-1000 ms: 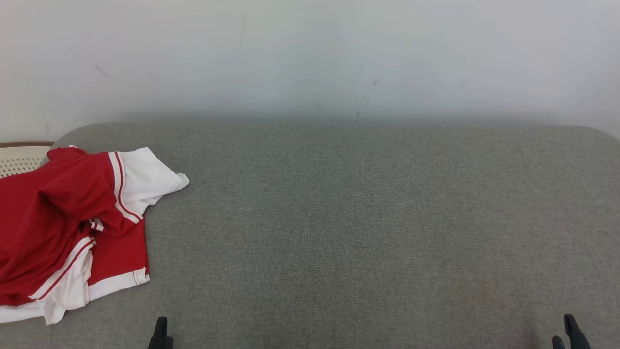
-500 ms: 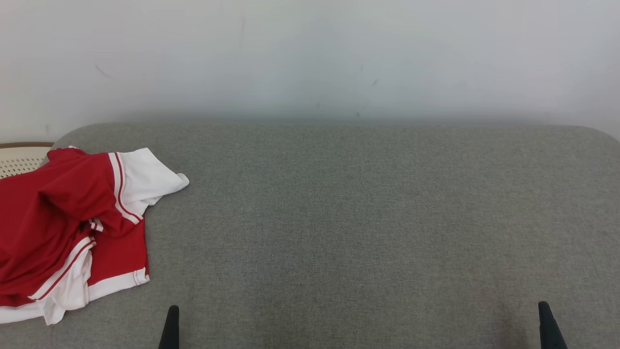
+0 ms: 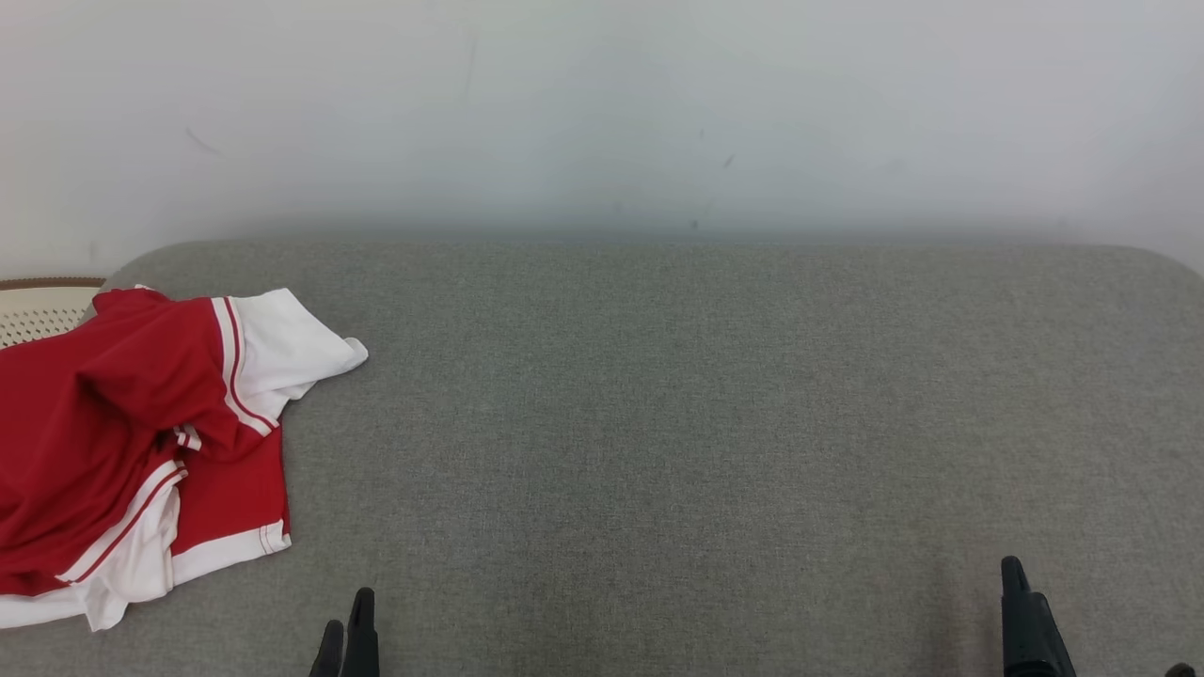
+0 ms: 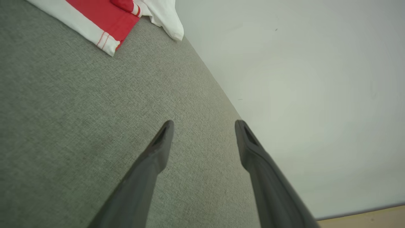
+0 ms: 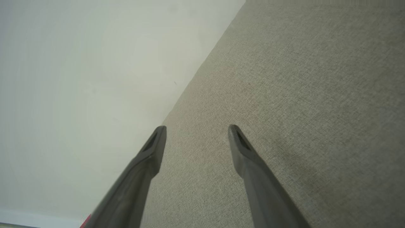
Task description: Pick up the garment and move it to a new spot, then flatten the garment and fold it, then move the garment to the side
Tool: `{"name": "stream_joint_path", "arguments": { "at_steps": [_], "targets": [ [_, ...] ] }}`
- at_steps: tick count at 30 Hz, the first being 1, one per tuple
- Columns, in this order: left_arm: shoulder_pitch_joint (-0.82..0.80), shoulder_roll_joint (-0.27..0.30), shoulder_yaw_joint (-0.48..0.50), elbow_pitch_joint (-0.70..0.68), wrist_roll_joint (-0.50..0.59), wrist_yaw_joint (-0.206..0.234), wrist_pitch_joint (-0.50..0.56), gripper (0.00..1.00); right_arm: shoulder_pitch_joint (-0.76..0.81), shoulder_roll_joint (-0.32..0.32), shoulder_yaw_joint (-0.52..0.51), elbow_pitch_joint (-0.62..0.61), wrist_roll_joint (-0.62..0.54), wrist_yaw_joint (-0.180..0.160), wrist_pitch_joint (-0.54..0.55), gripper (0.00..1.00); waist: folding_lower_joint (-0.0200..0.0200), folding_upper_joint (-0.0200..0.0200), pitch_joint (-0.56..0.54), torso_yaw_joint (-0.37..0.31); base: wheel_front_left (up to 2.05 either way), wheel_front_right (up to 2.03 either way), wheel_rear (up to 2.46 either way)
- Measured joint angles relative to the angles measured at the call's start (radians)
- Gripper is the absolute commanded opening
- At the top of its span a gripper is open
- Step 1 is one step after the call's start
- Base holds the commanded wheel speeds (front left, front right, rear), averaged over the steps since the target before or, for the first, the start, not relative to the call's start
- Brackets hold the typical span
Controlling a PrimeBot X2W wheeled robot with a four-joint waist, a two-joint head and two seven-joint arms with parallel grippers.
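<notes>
1. Garment: red and white, crumpled, lying at the far left of the grey cushion and running past your head view's left edge.
2. Your left gripper: fingers spread, holding nothing, over bare cushion, apart from the garment.
3. Your right gripper: fingers spread, holding nothing, over the cushion's right side.
</notes>
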Motion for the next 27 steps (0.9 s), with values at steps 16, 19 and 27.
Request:
{"name": "stream_joint_path", "arguments": {
  "at_steps": [16, 19, 27],
  "targets": [
    [-0.002, 0.008, -0.007, 0.007, 0.298, 0.069, -0.038, 1.0, -0.022, -0.001, 0.061, -0.01, -0.31, 0.0, -0.042, 1.0, 0.0, 0.0, -0.005, 0.001, 0.0, 0.0, 0.0],
    [-0.003, 0.01, -0.008, 0.006, 0.333, 0.084, -0.044, 1.0, -0.023, -0.002, 0.075, -0.013, -0.351, 0.0, -0.044, 1.0, 0.0, 0.0, -0.006, 0.001, 0.0, 0.0, 0.0],
    [-0.006, 0.021, -0.009, 0.009, 0.435, 0.112, -0.061, 1.0, -0.039, -0.002, 0.103, -0.014, -0.459, 0.0, -0.059, 1.0, 0.0, 0.0, -0.007, 0.001, 0.0, 0.0, 0.0]
  ]
}}
